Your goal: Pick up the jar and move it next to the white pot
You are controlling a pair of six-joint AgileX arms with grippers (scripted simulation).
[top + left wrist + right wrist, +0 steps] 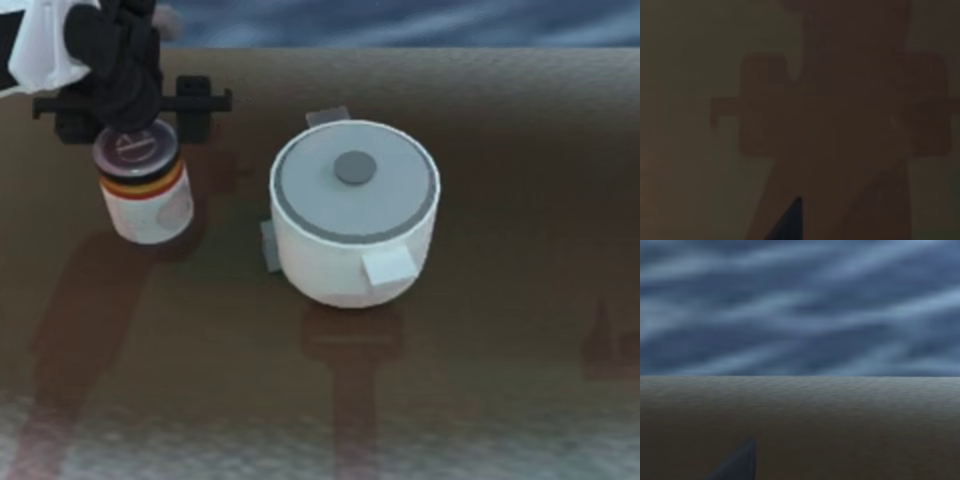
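Left tool (128, 110): positioned in the upper left of the top view, directly over the jar (146, 185), its dark body covering the far edge of the lid. The crossbar spans both sides of the jar top. Whether the fingers are spread or closed on the jar cannot be told from here; the tool body hides them. Judgement: the arm stands over the jar because the grasp stage is in hand, and the carry is not yet done.

Jar: upright on the bench (520, 300), upper left of the frame, well apart from the white pot (353, 215), with bare bench between the two.

White pot: centre of the frame, lid on, knob up. One square handle projects on the pot's left edge toward the gap where the jar would be set down. Judgement: this handle is the only obstruction, so the jar should land clear of it.

Left wrist view: dark.

Right arm: absent from the top view. Its wrist view shows only bare bench, backdrop and a dark tip of the right tool (737, 462) at the lower edge; finger state cannot be told.
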